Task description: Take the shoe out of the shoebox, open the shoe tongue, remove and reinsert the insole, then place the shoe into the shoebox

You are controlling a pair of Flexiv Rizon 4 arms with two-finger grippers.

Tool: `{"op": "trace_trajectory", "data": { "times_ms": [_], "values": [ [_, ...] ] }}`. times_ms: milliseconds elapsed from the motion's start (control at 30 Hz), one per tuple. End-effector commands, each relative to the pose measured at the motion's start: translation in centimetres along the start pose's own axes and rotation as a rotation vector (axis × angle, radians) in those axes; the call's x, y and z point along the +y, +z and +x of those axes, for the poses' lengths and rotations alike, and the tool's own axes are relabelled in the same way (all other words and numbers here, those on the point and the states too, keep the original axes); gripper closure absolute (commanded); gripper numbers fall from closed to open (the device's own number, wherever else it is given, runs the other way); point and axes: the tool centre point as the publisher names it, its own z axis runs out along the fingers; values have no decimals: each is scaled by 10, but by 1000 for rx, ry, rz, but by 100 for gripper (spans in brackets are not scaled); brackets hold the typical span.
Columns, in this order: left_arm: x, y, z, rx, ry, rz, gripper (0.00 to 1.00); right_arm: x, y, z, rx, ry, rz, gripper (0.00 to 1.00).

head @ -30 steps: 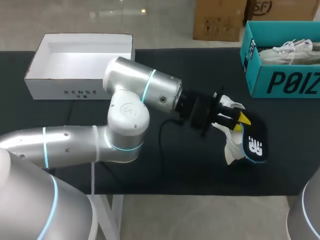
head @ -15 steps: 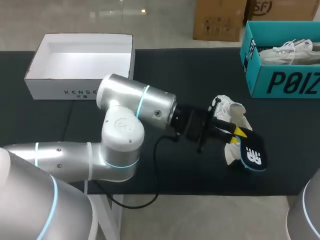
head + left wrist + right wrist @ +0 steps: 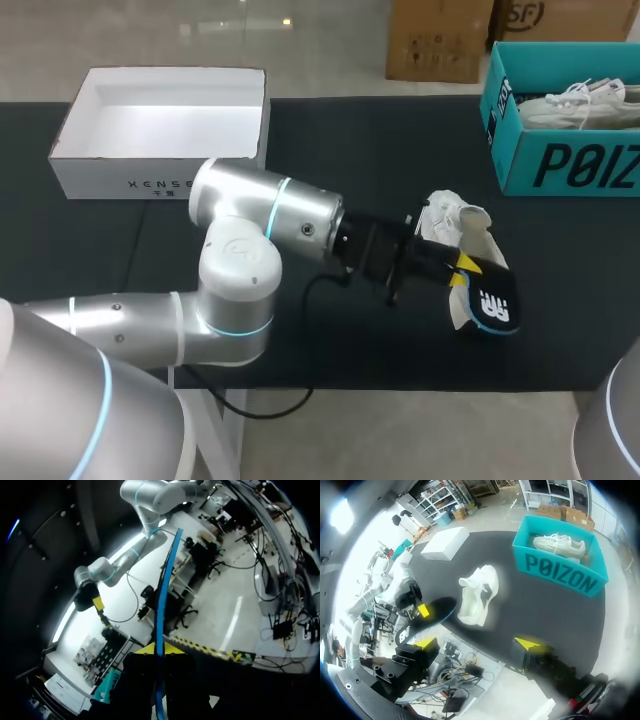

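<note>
A white shoe (image 3: 458, 222) lies on the black table right of centre. Just in front of it, my left gripper (image 3: 462, 266) is shut on a black insole (image 3: 490, 302) with a blue rim and white print, held above the table. In the left wrist view the insole (image 3: 160, 605) shows edge-on as a blue strip between the yellow tips of the left gripper (image 3: 159, 650). The right wrist view shows the shoe (image 3: 477, 595) and insole (image 3: 427, 620) ahead of my right gripper (image 3: 476, 645), which is open, empty and high over the table's near edge.
A teal shoebox (image 3: 560, 165) stands at the back right with another white shoe (image 3: 585, 100) inside. A white open box (image 3: 160, 115) sits at the back left. My left arm (image 3: 270, 215) stretches across the table's middle.
My left gripper has carried the insole down and toward the near edge, slightly left. The left arm's elbow has dropped lower. The shoe has stayed in place.
</note>
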Motion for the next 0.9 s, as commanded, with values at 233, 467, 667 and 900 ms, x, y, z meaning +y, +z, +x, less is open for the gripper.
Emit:
{"op": "trace_trajectory", "data": {
  "times_ms": [233, 467, 667, 900],
  "values": [
    [18, 14, -3, 49, 3, 27, 100, 0, 0, 0, -2, 2, 3, 0],
    [30, 19, 5, 86, -18, -4, 100, 0, 0, 0, -2, 2, 3, 0],
    [36, 20, 7, 121, -16, -56, 100, 0, 0, 0, -2, 2, 3, 0],
    [46, 14, 13, 120, -15, -88, 100, 0, 0, 0, -2, 2, 3, 0]
  ]
}}
